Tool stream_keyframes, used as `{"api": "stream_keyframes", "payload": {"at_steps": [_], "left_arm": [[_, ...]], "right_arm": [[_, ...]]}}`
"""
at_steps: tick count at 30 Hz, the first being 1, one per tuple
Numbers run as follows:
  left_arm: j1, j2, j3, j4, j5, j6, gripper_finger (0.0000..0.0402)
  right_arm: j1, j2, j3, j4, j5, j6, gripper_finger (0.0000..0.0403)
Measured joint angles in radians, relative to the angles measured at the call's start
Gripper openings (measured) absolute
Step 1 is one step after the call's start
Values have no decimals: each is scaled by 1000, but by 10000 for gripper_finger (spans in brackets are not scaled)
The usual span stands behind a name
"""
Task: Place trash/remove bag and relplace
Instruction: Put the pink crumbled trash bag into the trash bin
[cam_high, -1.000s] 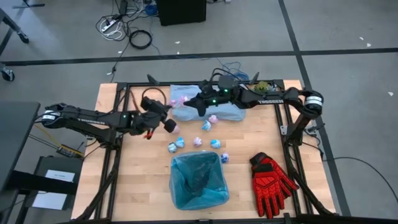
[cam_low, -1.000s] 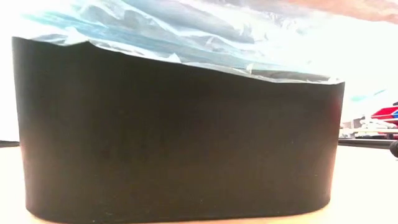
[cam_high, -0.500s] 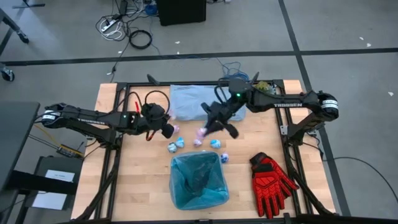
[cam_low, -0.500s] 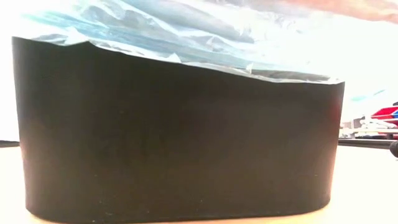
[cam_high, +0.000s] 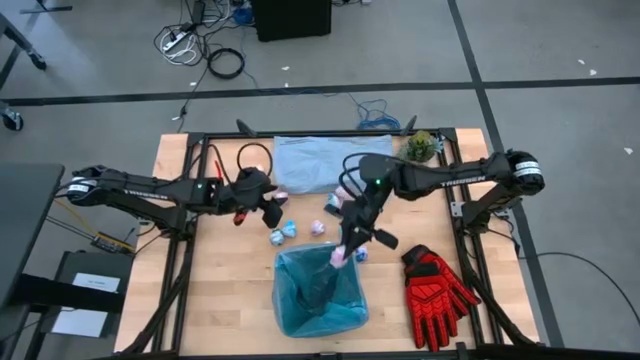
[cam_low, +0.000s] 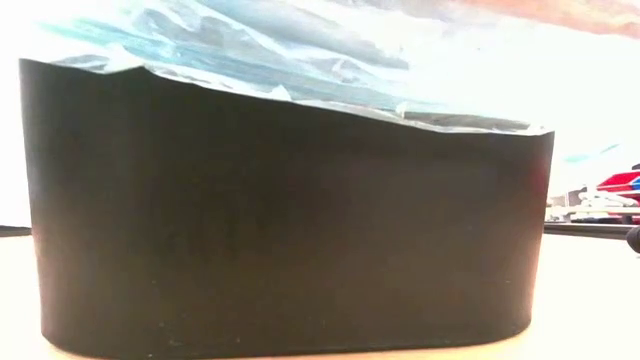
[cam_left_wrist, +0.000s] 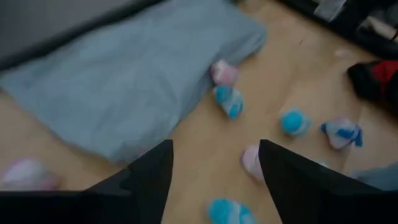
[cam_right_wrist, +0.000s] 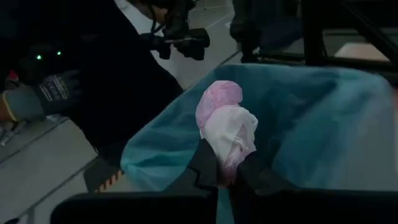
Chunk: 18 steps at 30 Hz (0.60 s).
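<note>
The black bin (cam_low: 290, 210), lined with the cyan bag (cam_high: 318, 292), stands near the table's front edge. My right gripper (cam_high: 341, 252) hangs over the bin's far rim, shut on a pink and white wad of trash (cam_right_wrist: 225, 121). Several pink and blue wads (cam_high: 286, 231) lie on the wood between the bin and a flat grey-blue bag (cam_high: 305, 163). My left gripper (cam_left_wrist: 214, 186) hovers open, left of the wads, by the grey-blue bag's near edge (cam_left_wrist: 124, 87), with nothing between its fingers. My right gripper pinches the wad's lower end (cam_right_wrist: 227, 163) between its two fingertips. The fingers reach out nearly level from the far side toward the table's near edge. The wad sticks out past the fingertips, lifted clear above the bag's open mouth (cam_right_wrist: 323, 124).
A red and black glove (cam_high: 437, 290) lies right of the bin, and a small green plant (cam_high: 421, 147) stands at the far right corner. Black frame rails run along both table sides. A person's gloved hand (cam_right_wrist: 46, 93) shows beyond the table's near edge.
My right gripper has swung from the grey-blue bag at the far side toward the table's near edge, carrying the pink wad to above the bin's far rim, and it has turned on the way. The grey-blue bag now lies flat and uncovered.
</note>
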Motion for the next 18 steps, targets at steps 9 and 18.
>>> {"api": "stream_keyframes", "payload": {"at_steps": [9, 18], "left_arm": [[0, -1, 139, 1, -3, 185, 265], [0, -1, 263, -150, -122, 215, 264]], "right_arm": [[67, -7, 0, 2, 215, -77, 56], [125, -9, 0, -15, 326, -50, 193]]}}
